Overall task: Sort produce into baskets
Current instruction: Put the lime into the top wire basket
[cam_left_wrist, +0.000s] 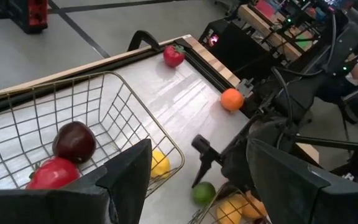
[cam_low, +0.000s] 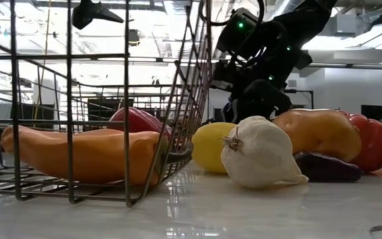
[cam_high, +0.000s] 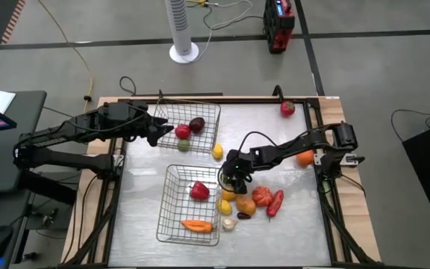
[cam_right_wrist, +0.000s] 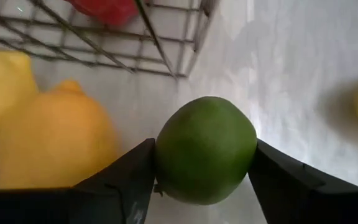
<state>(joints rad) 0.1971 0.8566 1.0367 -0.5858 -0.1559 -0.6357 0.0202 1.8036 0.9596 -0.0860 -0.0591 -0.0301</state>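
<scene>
I see the table (cam_high: 275,134) evenly lit from above, its metal top giving soft glare. In the low view the ceiling lights are overexposed and the surface mirrors them. The right wrist view is blurred; the lime (cam_right_wrist: 205,149) looks soft.

Grey floor w/ white fan base (cam_high: 184,51), maybe cables.
</scene>
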